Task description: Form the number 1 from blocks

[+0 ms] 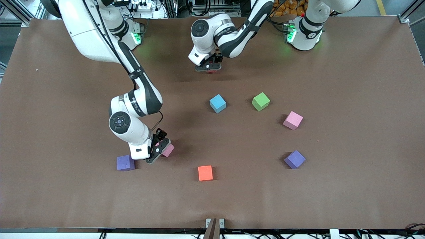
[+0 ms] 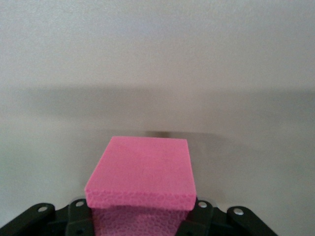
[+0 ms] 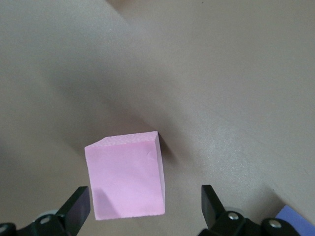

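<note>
My left gripper [image 1: 208, 68] hangs low over the table near the robots' bases, shut on a vivid pink-red block [image 2: 142, 169] of which only a sliver [image 1: 212, 70] shows in the front view. My right gripper [image 1: 162, 147] is above a pale pink block [image 1: 168, 150], open, with its fingers not yet down on either side of that block [image 3: 125, 177] and not touching it. Loose on the table lie a light blue block [image 1: 217, 103], a green block [image 1: 260, 101], a second pink block [image 1: 293, 120], a purple block [image 1: 294, 159] and an orange block [image 1: 205, 173].
Another purple block [image 1: 125, 163] sits close beside the right gripper, toward the right arm's end of the table; its corner [image 3: 295, 221] shows in the right wrist view. The brown table [image 1: 348, 186] stretches wide around the blocks.
</note>
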Controlling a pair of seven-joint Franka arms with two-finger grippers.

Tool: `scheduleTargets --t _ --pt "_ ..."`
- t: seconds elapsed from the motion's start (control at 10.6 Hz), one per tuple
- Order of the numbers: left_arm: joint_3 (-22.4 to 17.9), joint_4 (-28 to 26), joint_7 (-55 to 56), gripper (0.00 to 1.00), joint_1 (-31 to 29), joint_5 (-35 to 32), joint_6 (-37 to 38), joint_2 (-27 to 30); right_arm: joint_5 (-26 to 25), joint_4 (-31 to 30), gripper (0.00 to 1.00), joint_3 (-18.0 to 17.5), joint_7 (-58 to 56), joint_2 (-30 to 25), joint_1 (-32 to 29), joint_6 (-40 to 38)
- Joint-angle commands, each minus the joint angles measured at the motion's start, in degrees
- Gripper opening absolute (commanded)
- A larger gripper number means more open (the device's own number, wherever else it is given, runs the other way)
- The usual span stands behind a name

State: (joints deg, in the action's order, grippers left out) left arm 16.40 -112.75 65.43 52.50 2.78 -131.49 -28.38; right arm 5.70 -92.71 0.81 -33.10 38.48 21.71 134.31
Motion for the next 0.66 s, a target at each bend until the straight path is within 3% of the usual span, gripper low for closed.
scheduleTargets --t 0.0,0.19,0.28,0.38,0.57 --pt "0.2 -0.9 -4.2 0.00 -0.3 1.0 -3.1 0.1 1.1 0.5 1.00 0.2 -0.8 1.0 1.0 0.7" --pt "0.2 -0.2 -7.6 0.00 -0.1 2.2 -3.2 -1.0 1.8 0.4 1.00 0.2 -0.7 1.1 1.4 1.0" --pt "0.2 -0.1 -7.6 0.55 0.4 2.4 -3.2 -1.5 1.9 0.3 1.00 0.2 -0.7 1.2 1.6 1.3" --pt "0.2 -0.2 -7.1 1.00 1.5 2.4 -3.2 -2.6 1.9 0.2 1.00 0.2 -0.6 1.2 1.8 1.4" --pt "0.2 -0.4 -4.8 1.00 1.8 2.4 -2.8 -2.6 1.9 0.0 1.00 0.2 -0.6 1.3 2.1 1.7"
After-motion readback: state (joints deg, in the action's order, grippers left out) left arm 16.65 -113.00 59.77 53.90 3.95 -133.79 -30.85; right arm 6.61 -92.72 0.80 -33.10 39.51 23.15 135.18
